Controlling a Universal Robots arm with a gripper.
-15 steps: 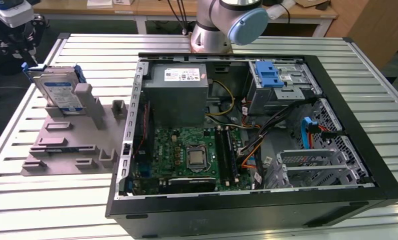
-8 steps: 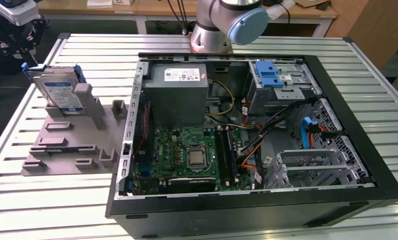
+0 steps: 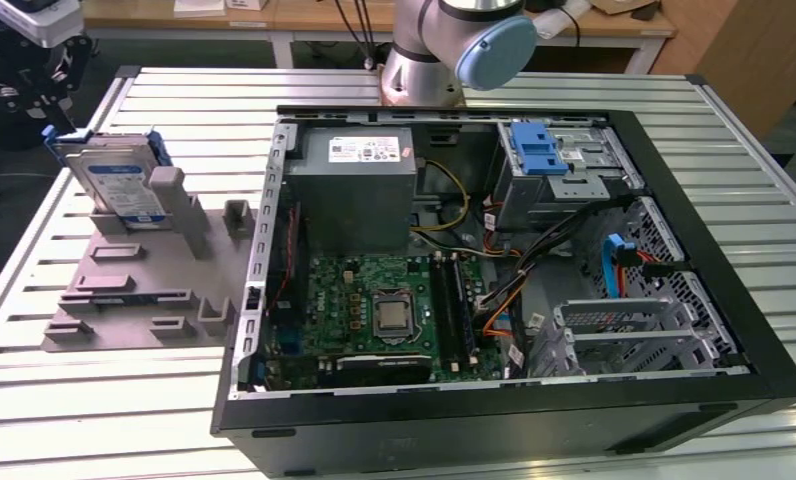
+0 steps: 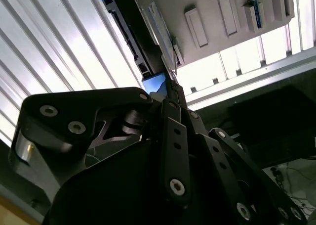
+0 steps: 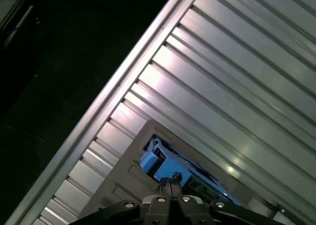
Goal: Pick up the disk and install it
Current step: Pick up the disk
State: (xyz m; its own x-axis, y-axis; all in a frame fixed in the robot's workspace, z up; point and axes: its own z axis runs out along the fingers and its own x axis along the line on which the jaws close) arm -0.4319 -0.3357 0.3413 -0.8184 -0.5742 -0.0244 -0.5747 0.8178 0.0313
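1. The step in hand, as I judge it, is the pick-up. The disk (image 3: 115, 180) stands on edge in a grey stand (image 3: 131, 290) at the upper left of the exterior view. It has not been lifted out.
2. The gripper (image 5: 171, 180) hangs right over the disk's upper edge. In both wrist views the fingers (image 4: 174, 131) lie together with no gap between their tips, which sit at the blue bracket (image 5: 153, 160). I cannot tell whether they pinch a thin part of it or merely touch it.
3. A good grasp here would close on the bracket's stiff rim or the metal body, not on a thin plastic tab that could flex or slip. The tips should be centred along the edge so the disk does not swing.
4. Any pull should run straight along the stand's slot. A tilted pull would likely jam the bracket against the uprights or drag the light stand across the table (image 3: 91, 400).
5. The disk is a flat silver metal slab, smooth and hard. It has a glossy white-and-blue label on its face and a blue plastic frame around it.
6. The stand is matte grey plastic, a flat base with blocky posts and raised ribs.
7. The table is ribbed aluminium, bright and reflective, with long parallel grooves.
8. The open computer case (image 3: 718, 300) is black sheet metal with perforated grey panels. It lies well apart from the disk, towards the exterior view's right.
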